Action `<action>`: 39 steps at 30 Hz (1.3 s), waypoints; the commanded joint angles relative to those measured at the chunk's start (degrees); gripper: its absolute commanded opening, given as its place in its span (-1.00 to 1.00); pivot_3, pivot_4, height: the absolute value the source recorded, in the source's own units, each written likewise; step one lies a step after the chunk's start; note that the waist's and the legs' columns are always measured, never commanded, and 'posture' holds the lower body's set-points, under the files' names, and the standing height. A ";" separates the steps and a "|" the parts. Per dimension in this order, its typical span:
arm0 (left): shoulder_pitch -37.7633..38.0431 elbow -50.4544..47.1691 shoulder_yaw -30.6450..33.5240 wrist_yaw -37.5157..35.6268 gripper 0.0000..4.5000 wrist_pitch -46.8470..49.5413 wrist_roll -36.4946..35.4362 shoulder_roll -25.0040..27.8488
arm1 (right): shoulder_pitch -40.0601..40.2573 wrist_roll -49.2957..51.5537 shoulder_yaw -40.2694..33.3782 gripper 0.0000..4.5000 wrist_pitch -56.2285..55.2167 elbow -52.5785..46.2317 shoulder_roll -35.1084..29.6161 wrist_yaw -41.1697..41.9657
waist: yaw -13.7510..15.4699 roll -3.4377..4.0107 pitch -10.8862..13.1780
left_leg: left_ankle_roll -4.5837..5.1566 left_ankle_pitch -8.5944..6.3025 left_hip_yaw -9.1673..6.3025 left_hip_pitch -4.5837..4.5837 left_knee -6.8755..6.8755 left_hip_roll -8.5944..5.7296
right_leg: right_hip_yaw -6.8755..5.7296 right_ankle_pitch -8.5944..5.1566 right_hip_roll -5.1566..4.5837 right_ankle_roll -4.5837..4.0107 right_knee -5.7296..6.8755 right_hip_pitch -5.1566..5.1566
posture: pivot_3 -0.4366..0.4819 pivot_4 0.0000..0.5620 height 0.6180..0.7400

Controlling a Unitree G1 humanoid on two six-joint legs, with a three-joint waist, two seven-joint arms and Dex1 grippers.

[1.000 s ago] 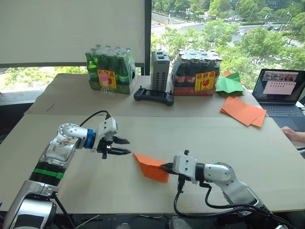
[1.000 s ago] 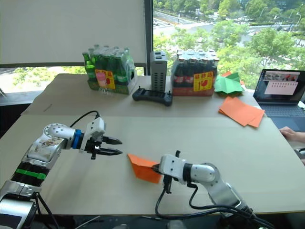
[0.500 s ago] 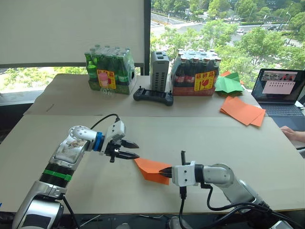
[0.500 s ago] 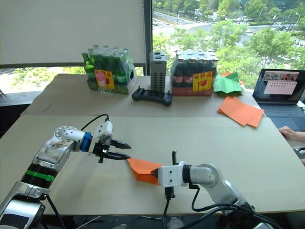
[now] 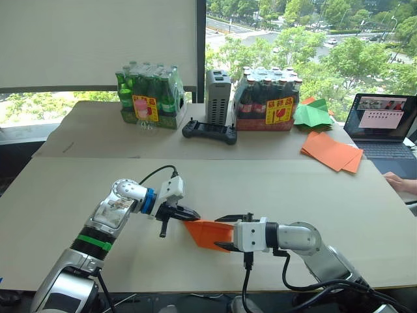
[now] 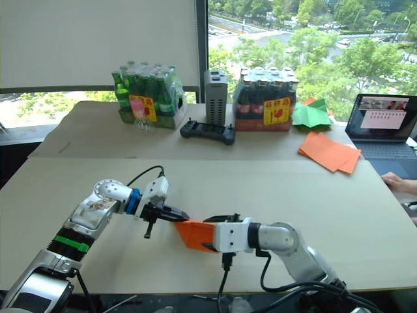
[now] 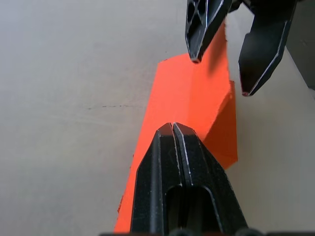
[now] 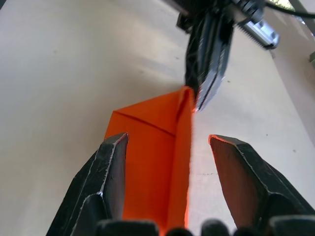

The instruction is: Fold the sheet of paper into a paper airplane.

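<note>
Left gripper [image 5: 190,214], seen from the left eye, has its two black fingers pressed together on the far-left corner of the folded orange paper sheet [image 5: 210,233], which lies low over the beige cardboard-topped table [image 5: 313,189] in front of the robot. Right gripper [image 5: 225,231] faces it from the other side with its fingers spread above and below the sheet's right edge, not pinching. To do this fold well, my judgement is that the left pinch should hold firm while the right fingers settle squarely over the edge before closing, so the crease lands true. At the table's far side, a shrink-wrapped pack of green glass bottles [image 5: 148,96] and a wrapped pack of dark bottles [image 5: 270,98] both look full. A flat pile of orange sheets [image 5: 332,152] lies to the far right.

From the left wrist, the closed fingertips [image 7: 173,131] sit on a raised fold of the sheet, with the right gripper's open tips beyond.

From the right wrist, spread fingers [image 8: 114,169] straddle the sheet's upright ridge, and the left gripper nips its far end.
</note>
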 commanded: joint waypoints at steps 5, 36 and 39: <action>0.52 4.70 -2.32 1.43 -0.99 -8.29 5.26 -1.03 | 1.72 1.68 -1.92 0.31 5.05 -7.26 0.10 -1.04 | 0.23 0.00 0.00 | 0.00 0.00 0.01 0.00 0.01 -0.01 | 0.00 0.00 -0.01 0.00 -0.01 0.00 | -0.05 -0.47 0.88; 1.98 3.70 -3.22 3.09 -1.00 -10.43 8.10 -0.81 | 6.13 -3.32 -0.03 -0.99 3.50 -3.72 -1.38 -1.90 | 0.21 0.01 -0.01 | 0.00 0.00 0.03 0.28 0.01 -0.02 | 0.02 -0.01 -0.02 0.01 -0.01 0.28 | -0.05 -0.47 0.88; 2.27 3.32 -3.13 3.18 -1.00 -10.52 8.09 -0.56 | 4.59 -1.76 -0.73 -0.99 4.59 -3.27 -0.71 -1.48 | 0.17 0.01 -0.01 | 0.00 0.00 0.03 0.29 0.00 -0.01 | 0.01 -0.01 -0.01 0.01 0.00 0.28 | -0.05 -0.47 0.88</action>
